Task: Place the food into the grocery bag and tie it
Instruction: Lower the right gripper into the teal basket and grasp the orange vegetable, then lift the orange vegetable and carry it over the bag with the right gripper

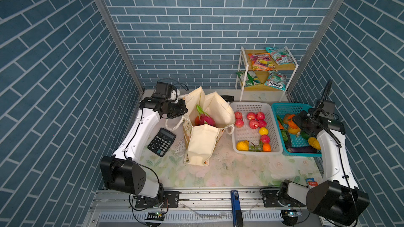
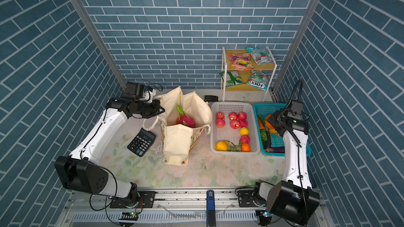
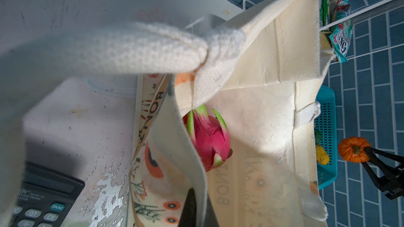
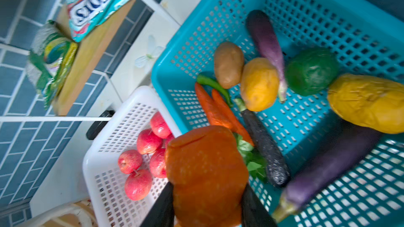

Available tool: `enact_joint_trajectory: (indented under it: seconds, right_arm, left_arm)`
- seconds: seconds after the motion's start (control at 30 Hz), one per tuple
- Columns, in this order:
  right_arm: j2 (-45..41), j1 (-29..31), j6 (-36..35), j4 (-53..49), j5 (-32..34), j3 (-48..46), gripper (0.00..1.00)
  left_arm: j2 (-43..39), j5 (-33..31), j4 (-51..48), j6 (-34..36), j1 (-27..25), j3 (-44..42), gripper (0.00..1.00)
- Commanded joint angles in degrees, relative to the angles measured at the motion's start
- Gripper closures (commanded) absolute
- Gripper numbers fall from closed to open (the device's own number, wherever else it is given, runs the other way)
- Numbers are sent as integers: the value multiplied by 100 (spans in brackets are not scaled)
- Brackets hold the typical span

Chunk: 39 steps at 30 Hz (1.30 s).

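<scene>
We see the floral table only in part, since its near corners lie under the two arm bases. The grocery bag stands upright left of centre with its mouth open. Its front panel folds outward and hides the printed face in both top views. The white basket sits just right of the bag, and the teal basket is beside that, with the right arm covering part of its far side. The rack stands at the back wall with snack packets on both shelves. The calculator lies left of the bag.

Inside the bag the dragon fruit shows over the rim. A red-orange fruit beside it is mostly hidden. In the left wrist view a blurred rope handle fills much of the frame.

The left gripper is pinched tight on the bag's left rim, and the fabric hides most of its fingers. The right gripper hangs above the teal basket with its jaws part-way apart, clamping an orange pumpkin from both sides. That wrist view is smeared, but we can still make out the finger edges.
</scene>
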Motion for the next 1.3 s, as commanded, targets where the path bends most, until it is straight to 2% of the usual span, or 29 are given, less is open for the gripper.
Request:
enact_joint_trajectory:
  seconds: [0.0, 0.23, 0.43, 0.77, 0.93, 1.27]
  right_arm:
    - [-12, 473, 144, 318, -388, 157, 69]
    - [384, 1561, 136, 579, -531, 692, 69]
    - [759, 2578, 39, 881, -706, 1247, 70]
    - [1848, 4172, -1262, 925, -1018, 2625, 71]
    - [2529, 4853, -2037, 603, -1118, 3341, 71]
    - [3413, 5460, -3116, 17, -1432, 4028, 69]
  left_arm:
    - [123, 22, 11, -19, -27, -45, 100]
    - [201, -40, 33, -260, -27, -33, 100]
    - [291, -153, -245, -112, -19, 116, 100]
    - [493, -174, -499, -19, -18, 442, 100]
    - [601, -212, -624, -17, -18, 619, 100]
    - [774, -207, -723, -65, -18, 876, 100]
